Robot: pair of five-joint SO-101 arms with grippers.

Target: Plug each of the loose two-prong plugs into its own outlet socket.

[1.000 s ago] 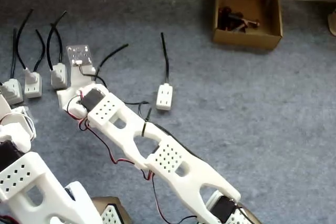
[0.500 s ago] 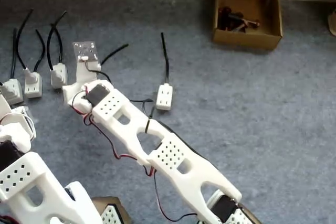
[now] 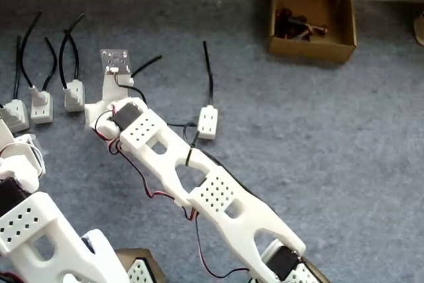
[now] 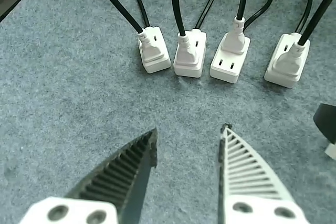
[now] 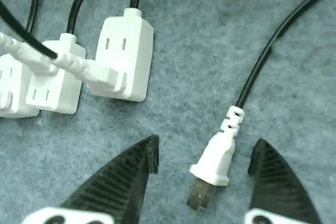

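Observation:
A loose white two-prong plug (image 5: 216,157) on a black cord lies on the grey carpet between the open fingers of my right gripper (image 5: 206,165), untouched. In the high view that plug (image 3: 124,79) sits at the right gripper (image 3: 114,68), just right of a row of white outlet blocks (image 3: 41,107). One block (image 5: 123,56) shows free slots, and a plugged cord crosses it. My left gripper (image 4: 188,142) hangs open over bare carpet, short of several corded blocks (image 4: 231,59) in a row. A lone outlet block (image 3: 207,122) lies mid-carpet.
A cardboard box (image 3: 311,51) holding small parts stands at the back right by the wall. Black cords fan out behind the outlet row. The right arm's long white links cross the carpet diagonally. Open carpet spreads to the right.
The right arm has stretched farther back and slightly right, bringing its open gripper over the loose plug. The left arm has stayed put.

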